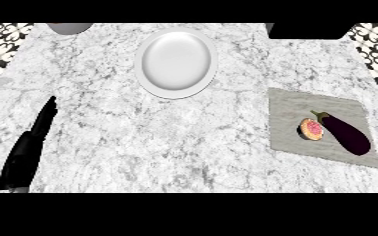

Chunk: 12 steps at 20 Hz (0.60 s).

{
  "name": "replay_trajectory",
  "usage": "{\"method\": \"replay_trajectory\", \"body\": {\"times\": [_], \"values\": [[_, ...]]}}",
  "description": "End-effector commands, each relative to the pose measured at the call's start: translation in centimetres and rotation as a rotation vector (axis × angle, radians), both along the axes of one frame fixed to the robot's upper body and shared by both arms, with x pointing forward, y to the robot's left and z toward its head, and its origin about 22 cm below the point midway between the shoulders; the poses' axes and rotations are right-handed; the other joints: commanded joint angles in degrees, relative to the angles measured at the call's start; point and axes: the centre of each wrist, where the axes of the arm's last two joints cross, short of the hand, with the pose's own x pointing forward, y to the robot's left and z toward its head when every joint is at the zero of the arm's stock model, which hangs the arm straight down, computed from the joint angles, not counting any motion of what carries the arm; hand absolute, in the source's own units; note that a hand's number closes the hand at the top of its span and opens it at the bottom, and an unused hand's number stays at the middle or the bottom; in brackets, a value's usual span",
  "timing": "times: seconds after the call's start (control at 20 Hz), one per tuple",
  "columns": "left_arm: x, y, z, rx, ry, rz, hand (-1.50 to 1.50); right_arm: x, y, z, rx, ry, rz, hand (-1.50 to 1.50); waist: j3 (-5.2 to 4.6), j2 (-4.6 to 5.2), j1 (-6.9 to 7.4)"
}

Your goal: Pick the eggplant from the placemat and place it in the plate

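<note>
Starting the pick: eggplant (345, 133) at four o'clock untouched; my left hand (28, 147) rests open; my right must reach.

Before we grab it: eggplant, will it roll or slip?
The eggplant is long and rounded, so a sideways nudge would likely roll it. Its skin looks glossy, so it may slip in the fingers. It lies on the placemat beside a cut fruit, which a push could bump.

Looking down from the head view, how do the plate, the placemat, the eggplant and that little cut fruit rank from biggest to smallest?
1. placemat, though its right edge is cut off
2. plate, close to the placemat in spread, so that order is unsure
3. eggplant
4. cut fruit
</note>
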Motion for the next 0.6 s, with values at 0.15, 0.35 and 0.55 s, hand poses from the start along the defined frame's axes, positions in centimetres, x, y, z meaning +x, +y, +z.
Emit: {"method": "replay_trajectory", "body": {"times": [0.15,0.35,0.55], "values": [[0.8,-1.1,-0.1,-0.006,0.006,-0.011,0.00,2.5,-0.6,2.5,-0.299,0.143,0.059,-1.50,0.02,0.15,0.68],[0.9,-0.8,-1.0,0.015,-0.017,-0.004,0.00,4.9,1.5,3.0,-0.425,0.222,0.092,-1.50,-0.03,0.17,0.80],[0.2,-1.2,0.0,0.017,-0.016,-0.012,0.00,5.4,0.4,1.6,-0.504,0.313,0.158,-1.50,0.06,0.13,1.15]]}}
